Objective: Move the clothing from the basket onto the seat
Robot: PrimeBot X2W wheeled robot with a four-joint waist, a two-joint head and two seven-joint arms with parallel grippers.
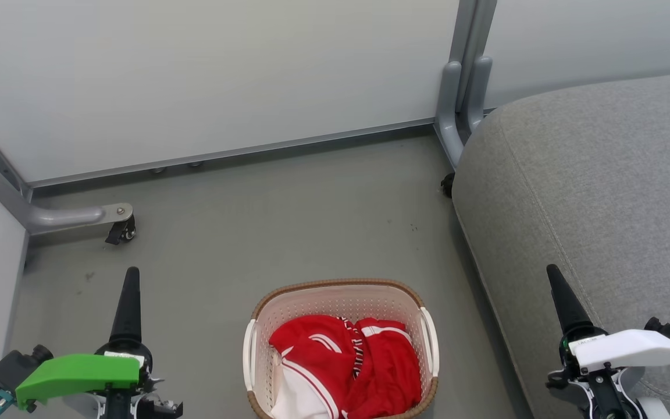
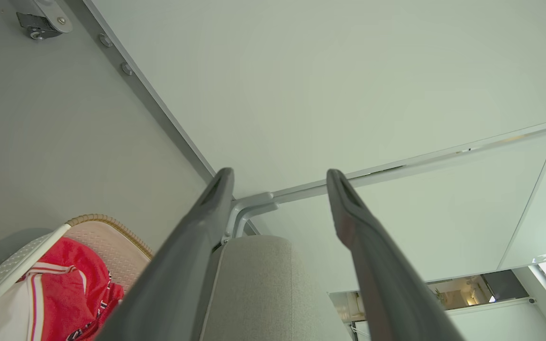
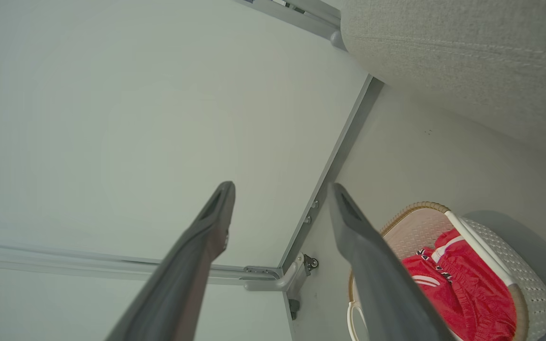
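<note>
Grey floor (image 1: 265, 233), pale partition walls. Seat (image 1: 591, 192) fills the right side. Basket (image 1: 335, 299) sits on the floor just left of the seat, midway between both arms. Clothing (image 1: 364, 361) is bunched inside it, untouched. Left gripper (image 2: 278, 174) and right gripper (image 3: 280, 187) are spread wide, holding nothing, fingers pointing at the wall. Clothing lies inward and below both. Distances look about equal, but the right arm is on the seat side, so likely the better pick.

One basket (image 1: 339, 298) on the floor, with what look like two red garments (image 1: 370, 372) inside. One grey seat (image 1: 591, 192). Two hands: left hand (image 2: 277, 173), right hand (image 3: 280, 187). Two castors (image 1: 123, 231).
</note>
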